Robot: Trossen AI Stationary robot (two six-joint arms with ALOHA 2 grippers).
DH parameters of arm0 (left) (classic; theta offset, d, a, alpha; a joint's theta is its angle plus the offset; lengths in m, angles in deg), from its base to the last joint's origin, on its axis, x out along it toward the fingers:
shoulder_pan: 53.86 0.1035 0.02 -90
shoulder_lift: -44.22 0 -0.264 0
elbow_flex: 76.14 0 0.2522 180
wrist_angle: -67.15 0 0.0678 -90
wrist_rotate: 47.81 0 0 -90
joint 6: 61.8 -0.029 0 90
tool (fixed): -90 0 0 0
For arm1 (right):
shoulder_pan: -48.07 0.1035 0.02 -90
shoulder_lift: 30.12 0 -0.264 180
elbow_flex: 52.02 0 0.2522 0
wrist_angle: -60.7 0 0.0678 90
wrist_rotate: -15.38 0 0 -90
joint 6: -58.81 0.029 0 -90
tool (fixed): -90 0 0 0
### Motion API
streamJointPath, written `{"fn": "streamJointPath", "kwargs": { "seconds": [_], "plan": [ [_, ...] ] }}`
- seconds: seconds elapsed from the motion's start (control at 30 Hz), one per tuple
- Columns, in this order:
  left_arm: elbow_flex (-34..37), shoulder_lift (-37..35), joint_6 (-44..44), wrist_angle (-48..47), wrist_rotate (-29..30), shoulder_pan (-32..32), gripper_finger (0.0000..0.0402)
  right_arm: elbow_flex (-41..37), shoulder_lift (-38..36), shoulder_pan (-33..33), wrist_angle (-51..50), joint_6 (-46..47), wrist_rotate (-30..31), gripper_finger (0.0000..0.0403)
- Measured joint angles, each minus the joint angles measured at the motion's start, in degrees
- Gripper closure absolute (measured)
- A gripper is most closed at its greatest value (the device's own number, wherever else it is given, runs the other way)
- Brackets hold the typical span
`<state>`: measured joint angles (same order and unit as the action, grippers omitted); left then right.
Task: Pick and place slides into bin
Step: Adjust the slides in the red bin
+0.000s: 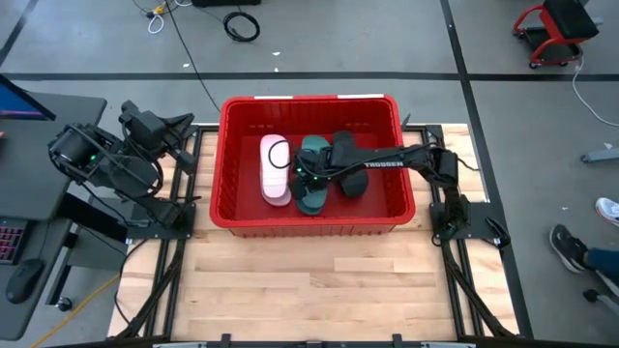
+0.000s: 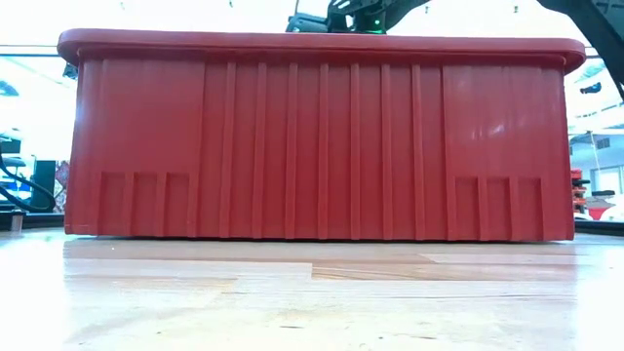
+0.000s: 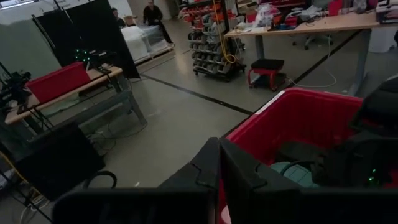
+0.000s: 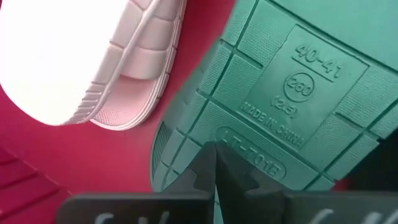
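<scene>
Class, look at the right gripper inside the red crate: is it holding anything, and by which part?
The right gripper, jaws shut, hovers over the upturned sole of a teal rubbery slide in the red plastic bin, holding nothing.

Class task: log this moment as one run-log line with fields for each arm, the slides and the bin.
right gripper: shut, inside bin, over teal slide | left gripper: shut, parked left of bin | pink slide, black slide: in bin

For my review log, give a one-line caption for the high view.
Right gripper reaches into the red bin over pink, teal and black slides; left gripper waits outside.
</scene>
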<state>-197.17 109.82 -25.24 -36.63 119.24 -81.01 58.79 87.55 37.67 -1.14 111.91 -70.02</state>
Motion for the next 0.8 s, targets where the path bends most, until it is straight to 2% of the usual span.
{"fn": "streamJointPath", "kwargs": {
  "seconds": [0.23,0.47,0.6,0.8],
  "plan": [
    [0.0,0.0,0.77,0.02,-0.04,0.0,0.0387,0.0,-1.18,-0.66,-0.83,-2.38,0.86,0.0392],
    [0.0,0.0,1.88,0.02,-0.1,0.0,0.0384,0.0,-5.18,-1.68,-9.88,-6.81,4.26,0.0392],
    [0.0,0.36,1.83,0.0,-0.05,0.0,0.0392,0.0,-5.88,-3.29,-11.97,-16.21,6.47,0.0392],
    [0.0,1.09,1.86,0.0,-0.06,0.0,0.0385,0.02,-4.59,-5.09,-12.89,-33.4,5.96,0.0392]
  ]
}}
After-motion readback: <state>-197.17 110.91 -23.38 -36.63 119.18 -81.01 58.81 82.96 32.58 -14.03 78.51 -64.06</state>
